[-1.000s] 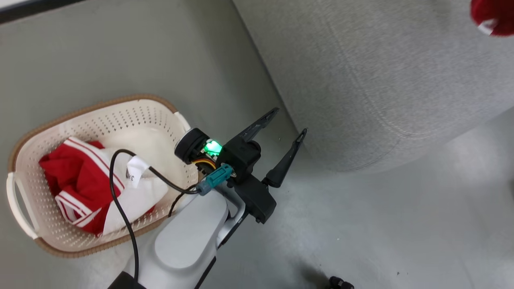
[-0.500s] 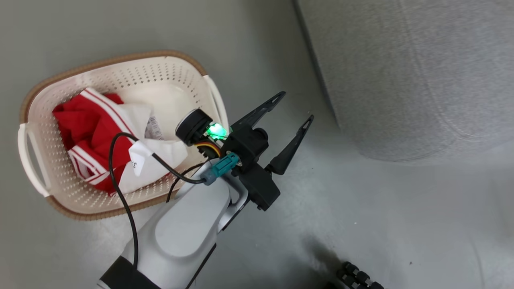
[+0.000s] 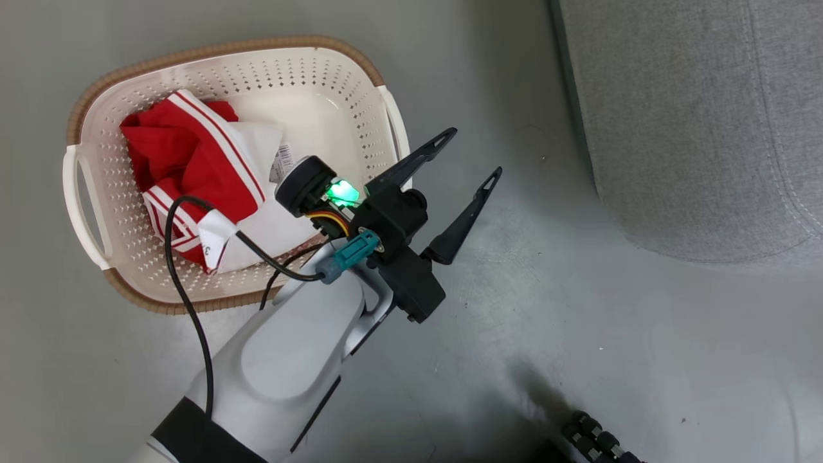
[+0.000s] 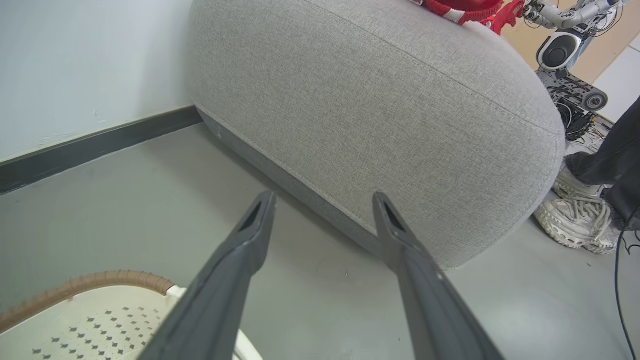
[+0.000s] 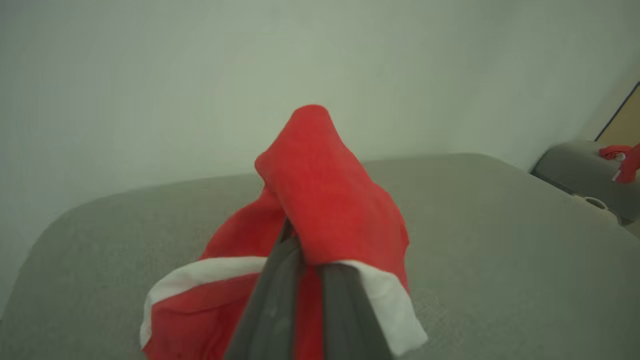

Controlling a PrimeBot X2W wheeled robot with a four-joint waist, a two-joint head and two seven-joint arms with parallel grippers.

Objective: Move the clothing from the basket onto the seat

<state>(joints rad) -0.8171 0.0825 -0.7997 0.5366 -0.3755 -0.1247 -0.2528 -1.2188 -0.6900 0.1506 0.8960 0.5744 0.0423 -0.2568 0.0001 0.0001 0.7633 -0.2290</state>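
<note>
Ground: smooth grey floor [image 3: 578,308], with a bare strip between the cream-white perforated plastic basket with brown woven-look rim [image 3: 218,49] and the large grey fabric-upholstered seat with rounded edges [image 3: 694,128]; the two stand well apart. In the basket lies a crumpled red-and-white garment with striped trim [image 3: 193,161], bunched toward the head view's left with a white label showing; the rest of the basket bottom is bare. The left gripper [image 3: 473,152] hangs just beside the basket's white handle, between basket and seat, fingers spread wide, nothing between them. Left wrist view: the seat's rounded lower edge and seam lie ahead of the fingertips, a pale wall with dark skirting [image 4: 95,150] to one side, and a person's white laced shoe [image 4: 575,220] on the floor by the seat's far corner. The right gripper [image 5: 302,255] has its fingers pressed together, pinching a fold of a soft red garment with a white band [image 5: 330,200] over the seat top; whether the cloth touches the cushion cannot be told.
</note>
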